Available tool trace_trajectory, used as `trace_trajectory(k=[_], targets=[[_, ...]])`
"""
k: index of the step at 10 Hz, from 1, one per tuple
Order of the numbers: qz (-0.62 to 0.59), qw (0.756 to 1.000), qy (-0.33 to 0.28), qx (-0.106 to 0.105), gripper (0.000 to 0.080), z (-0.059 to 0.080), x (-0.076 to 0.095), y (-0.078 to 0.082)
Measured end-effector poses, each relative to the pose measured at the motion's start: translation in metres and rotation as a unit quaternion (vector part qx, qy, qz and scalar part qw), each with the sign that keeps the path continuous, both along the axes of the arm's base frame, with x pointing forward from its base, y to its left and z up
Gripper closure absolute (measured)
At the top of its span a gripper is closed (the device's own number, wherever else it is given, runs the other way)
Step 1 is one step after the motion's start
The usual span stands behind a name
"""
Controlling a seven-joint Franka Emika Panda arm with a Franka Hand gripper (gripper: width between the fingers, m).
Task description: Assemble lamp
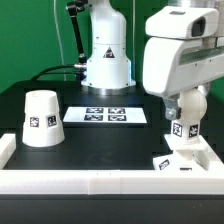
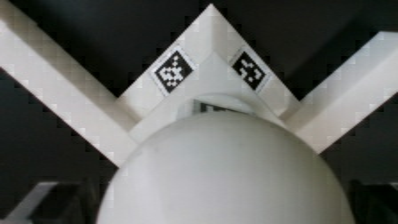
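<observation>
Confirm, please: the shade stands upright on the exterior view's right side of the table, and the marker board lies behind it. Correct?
Not quite. In the exterior view, the shade stands upright on that view's left side of the table, not the right. The marker board lies just beyond it, toward the middle.

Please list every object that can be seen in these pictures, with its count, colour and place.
Matte white truncated-cone plastic lamp shade: one, white with a black tag, standing on the table at the exterior view's left.
Matte white ball-shaped plastic bulb: one, white with tags, upright on the base.
Low sloped square white plastic base: one, white, tagged, at the exterior view's right, in the rail's corner.
Marker board: one, white with black tags, flat at the table's middle.
White rail: one, along the table's near edge.
Black table: one.
Gripper: one, white, open, above the bulb.
</observation>
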State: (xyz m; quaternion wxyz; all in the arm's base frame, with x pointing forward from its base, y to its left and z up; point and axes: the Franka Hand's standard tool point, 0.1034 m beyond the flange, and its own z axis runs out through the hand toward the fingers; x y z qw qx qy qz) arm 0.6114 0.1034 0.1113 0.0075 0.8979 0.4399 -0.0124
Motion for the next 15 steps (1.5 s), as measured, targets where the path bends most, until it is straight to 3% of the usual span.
trace_trajectory(k=[3, 6, 7, 8, 10, 12, 15], targets=[[0.132, 0.991, 0.007, -0.006, 0.0100, 0.0006, -0.0001, -0.0006], [0.146, 0.989, -0.009, -0.007, 0.0100, 0.0002, 0.0029, -0.0046], [0.146, 0.989, -0.009, -0.007, 0.0225, 0.0001, 0.0030, -0.0052], [0.145, 0.989, -0.009, -0.007, 0.0223, 0.0001, 0.0030, -0.0056], [0.092, 0.996, -0.010, -0.006, 0.0223, 0.0000, 0.0028, -0.0058], [-0.041, 0.999, -0.016, -0.006, 0.0223, -0.0002, 0.0019, -0.0060], [-0.200, 0.980, -0.021, -0.006, 0.0222, 0.0001, 0.0024, -0.0051]])
